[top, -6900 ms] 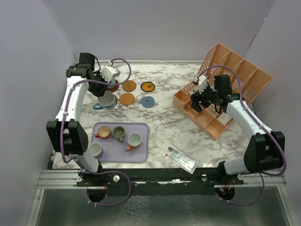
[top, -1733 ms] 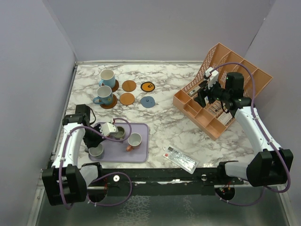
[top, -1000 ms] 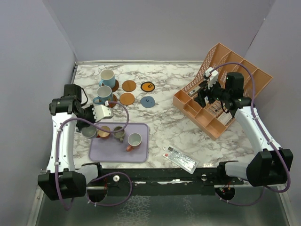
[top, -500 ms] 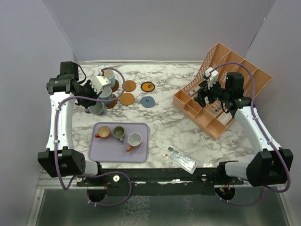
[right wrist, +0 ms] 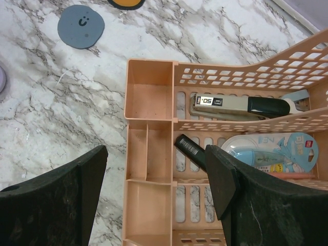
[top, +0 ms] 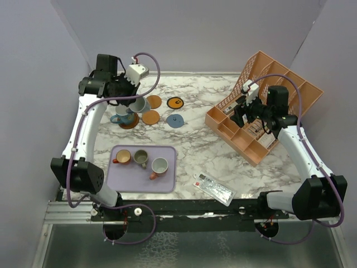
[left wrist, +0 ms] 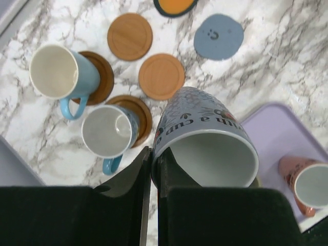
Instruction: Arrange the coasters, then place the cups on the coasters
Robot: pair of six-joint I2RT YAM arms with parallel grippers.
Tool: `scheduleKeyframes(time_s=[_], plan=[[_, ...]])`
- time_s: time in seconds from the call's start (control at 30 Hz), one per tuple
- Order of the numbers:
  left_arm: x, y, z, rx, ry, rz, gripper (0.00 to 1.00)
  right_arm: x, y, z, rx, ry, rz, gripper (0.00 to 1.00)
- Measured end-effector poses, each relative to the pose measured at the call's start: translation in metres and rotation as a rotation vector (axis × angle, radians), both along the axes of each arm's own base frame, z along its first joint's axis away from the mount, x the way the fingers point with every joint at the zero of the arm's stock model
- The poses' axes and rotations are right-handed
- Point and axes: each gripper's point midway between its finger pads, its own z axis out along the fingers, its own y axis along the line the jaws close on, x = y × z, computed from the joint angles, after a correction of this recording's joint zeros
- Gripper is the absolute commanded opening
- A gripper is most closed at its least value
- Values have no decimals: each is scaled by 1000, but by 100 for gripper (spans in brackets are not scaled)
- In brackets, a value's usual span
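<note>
1 grey mug lettered "a cup" clamped by left pincer; right pincer spread near "50" stapler.

Upper left of the top view, six coasters sit in a cluster; the two leftmost each carry a mug; a tilted mug hangs above them in the left gripper; lower left, a tray holds three mugs; an organiser stands at right; a packet lies lower centre, right of the tray.
</note>
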Motion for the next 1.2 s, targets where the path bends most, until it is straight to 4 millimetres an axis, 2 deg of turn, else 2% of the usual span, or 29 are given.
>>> scheduleKeyframes(time_s=[0.1,0.2,0.23,0.27,0.37,0.6,0.83,1.2], plan=[[22,-17,8,-18,-15,17,0,0,0,0,0,0,0,78],[45,-21,10,-31,-21,59,0,0,0,0,-1,0,0,78],[46,-22,9,-40,-14,71,0,0,0,0,-2,-1,-1,78],[60,-23,7,-33,-21,84,0,0,-1,0,-3,-1,-2,78],[85,-27,-3,-32,2,116,0,1,-1,0,-6,-2,-4,78],[131,-41,-39,-29,58,149,0,2,-3,0,-15,-7,-9,78],[156,-39,-70,14,92,190,0,2,-4,-1,-19,-6,-14,78],[176,-33,-116,73,153,223,0,2,-4,-1,-20,-7,-15,78]])
